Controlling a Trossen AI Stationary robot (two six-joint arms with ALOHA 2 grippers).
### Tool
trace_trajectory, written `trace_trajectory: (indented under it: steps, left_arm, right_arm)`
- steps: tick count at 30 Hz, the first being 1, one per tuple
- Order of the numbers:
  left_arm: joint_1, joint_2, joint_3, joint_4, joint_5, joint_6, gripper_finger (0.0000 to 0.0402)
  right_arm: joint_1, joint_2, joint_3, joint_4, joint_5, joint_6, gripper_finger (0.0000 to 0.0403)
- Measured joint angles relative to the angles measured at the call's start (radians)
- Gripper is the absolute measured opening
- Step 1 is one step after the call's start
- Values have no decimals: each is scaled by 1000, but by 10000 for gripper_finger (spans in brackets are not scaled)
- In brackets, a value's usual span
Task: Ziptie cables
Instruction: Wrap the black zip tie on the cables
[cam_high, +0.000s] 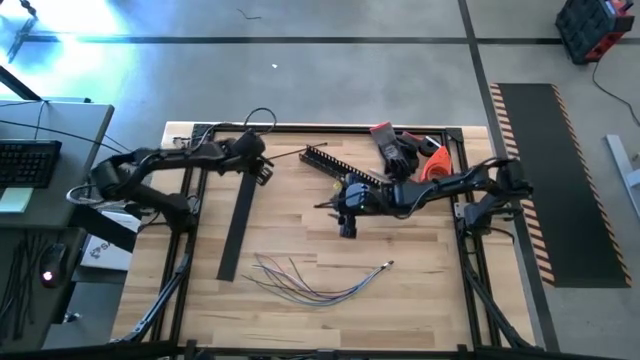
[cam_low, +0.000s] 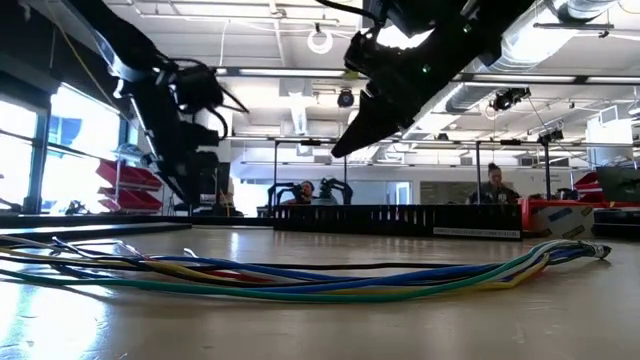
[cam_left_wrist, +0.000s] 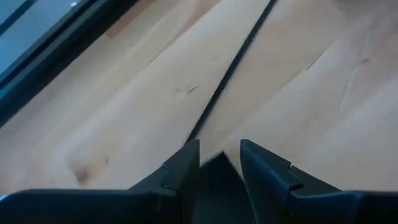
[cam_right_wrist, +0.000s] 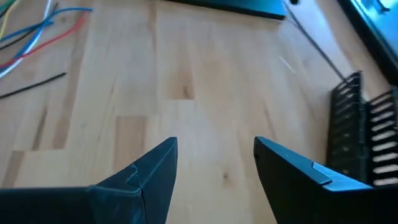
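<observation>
Cables (cam_low: 300, 280) lying loose along the near edge of the wooden counter (cam_high: 420, 270), fanned out at one end and gathered toward small light tips (cam_high: 386, 265) at the other; blue, green, yellow, reddish and dark strands side by side, touching the wood, free of both tools; seen too in the right wrist view (cam_right_wrist: 37, 31), well ahead of the fingers.

Farther in, right tool (cam_high: 347, 222) hanging above mid-counter, clear of the surface, fingers (cam_right_wrist: 149, 171) spread apart with only bare wood between them; well apart from the cables, just beside the black comb-toothed channel (cam_high: 335, 165), which lies at a slant toward the far side.

Flat black strip (cam_high: 238, 225) lying lengthwise on the left half of the counter, running from the near side toward the far side; left tool (cam_high: 262, 172) poised at the strip's far end, fingers (cam_left_wrist: 183, 165) a narrow gap apart and straddling the strip's end; contact with the strip impossible to judge.

Far right corner: black gloves (cam_high: 397, 150) and an orange object (cam_high: 432, 165) resting beside the right arm.

Beyond the counter, people (cam_low: 495, 185) seated in the room behind.
</observation>
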Motion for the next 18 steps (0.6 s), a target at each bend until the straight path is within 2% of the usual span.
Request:
trace_trajectory:
  steps: [5, 11, 18]
  left_arm:
    - [51, 132, 64, 5, 56, 159, 101]
    - [97, 237, 109, 8, 84, 225, 98]
    - [136, 273, 120, 10, 120, 271, 53]
  right_arm:
    - [20, 21, 0, -2, 2, 30, 201]
    - [33, 21, 0, -2, 5, 30, 201]
    - [39, 21, 0, -1, 4, 33, 201]
